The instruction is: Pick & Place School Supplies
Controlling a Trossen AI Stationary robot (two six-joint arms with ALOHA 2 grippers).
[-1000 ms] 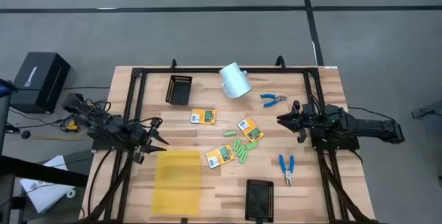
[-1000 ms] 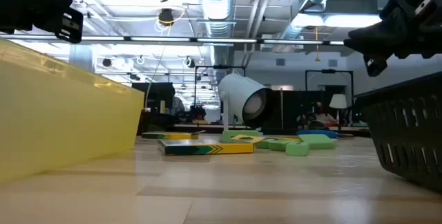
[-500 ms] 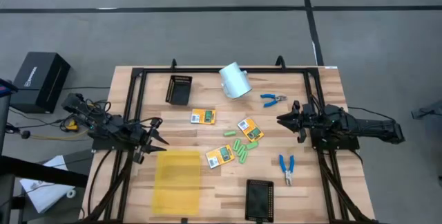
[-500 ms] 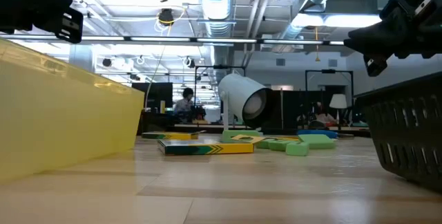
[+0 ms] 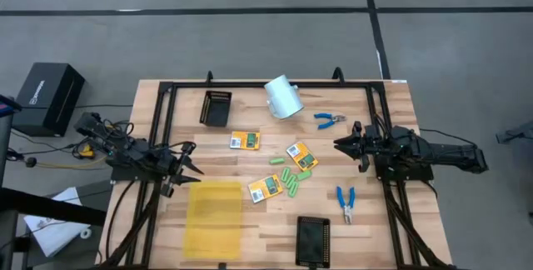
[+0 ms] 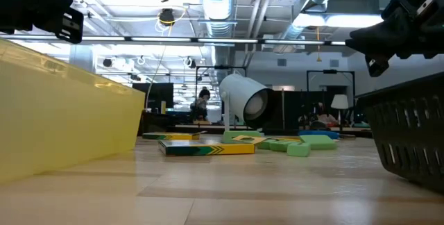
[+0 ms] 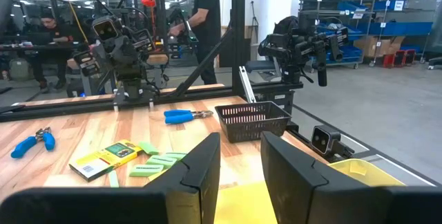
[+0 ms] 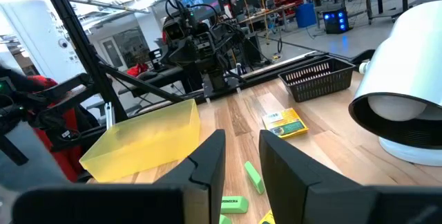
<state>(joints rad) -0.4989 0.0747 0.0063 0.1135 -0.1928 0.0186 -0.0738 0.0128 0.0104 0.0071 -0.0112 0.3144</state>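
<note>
1. Three large containers are standing close around the loose supplies on the wooden desk: the translucent yellow plastic tray and two black mesh baskets, one toward the far edge and one at the near edge. An arm reaching low toward the middle is risking a knock against a rim, most likely that of the yellow tray, which is lying just beside the left gripper.
2. One white lamp with a cylinder head is standing on its base, near the far blue-handled plier-like tool. Since it is standing, a brush from the right arm could tip it into the supplies.
3. Three flat orange-yellow boxes with green marks are lying flat on the wood near the middle. Being so thin, they are offering little edge, so fingers could slide over one or push it along.
4. Several little light-green oblong pieces are clustered touching or nearly touching, between two boxes. Closing on one could nudge or drag a neighbour.
5. Both grippers are hovering empty at the desk's sides, each showing only a narrow gap between its fingers; the right gripper is waiting near the second blue-handled tool. Descending without widening first could simply press down on a piece.
</note>
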